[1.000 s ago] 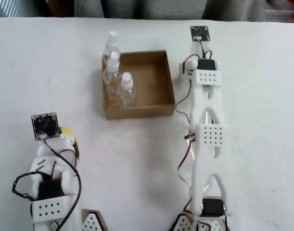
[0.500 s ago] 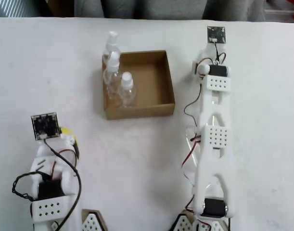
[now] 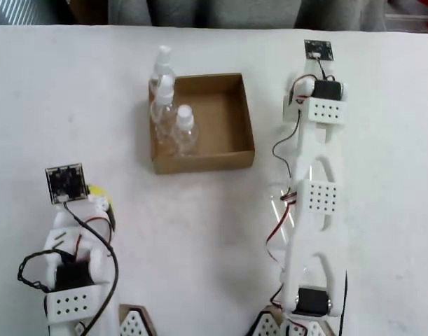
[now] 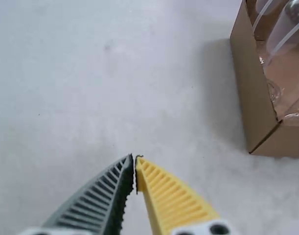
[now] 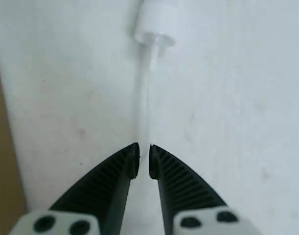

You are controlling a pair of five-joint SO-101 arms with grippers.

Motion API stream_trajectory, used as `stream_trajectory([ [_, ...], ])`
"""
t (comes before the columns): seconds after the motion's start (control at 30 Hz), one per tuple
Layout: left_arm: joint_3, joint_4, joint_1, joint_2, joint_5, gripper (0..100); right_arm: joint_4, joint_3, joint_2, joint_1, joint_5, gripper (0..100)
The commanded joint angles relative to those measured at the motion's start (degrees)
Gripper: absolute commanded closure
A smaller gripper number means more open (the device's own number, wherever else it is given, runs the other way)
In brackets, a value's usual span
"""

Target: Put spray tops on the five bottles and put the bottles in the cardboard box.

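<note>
At the near left of the white table, the left gripper rests with its grey and yellow jaws closed on nothing. In the middle sits the cardboard box, with three clear bottles, tops fitted, along its left side. Right of the box, the right gripper has its black jaws a little apart above the thin tube of a spray top. That tube looks bendy, so a slow, level carry and a straight drop into a bottle neck would serve best.
</note>
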Motion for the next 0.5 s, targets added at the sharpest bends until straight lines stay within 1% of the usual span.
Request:
stream_trajectory([
  [0.0,-0.3,0.4,0.3,-1.0,-0.6,97,1.9,-1.5,-4.9,0.7,-0.4,98.2],
  [0.1,-0.3,0.4,0.3,-1.0,-0.6,97,3.8,-1.5,-6.0,0.8,-0.4,98.2],
  [0.2,-0.3,0.4,0.3,-1.0,-0.6,97,2.5,-1.5,-6.3,1.4,-0.4,98.2],
  [0.33,-0.3,0.4,0.3,-1.0,-0.6,97,-4.9,-1.4,-6.2,1.5,-0.4,97.7],
  [0.47,-0.3,1.2,0.3,-1.0,-0.6,97,-15.2,-0.7,-5.8,1.4,-0.4,97.6],
])
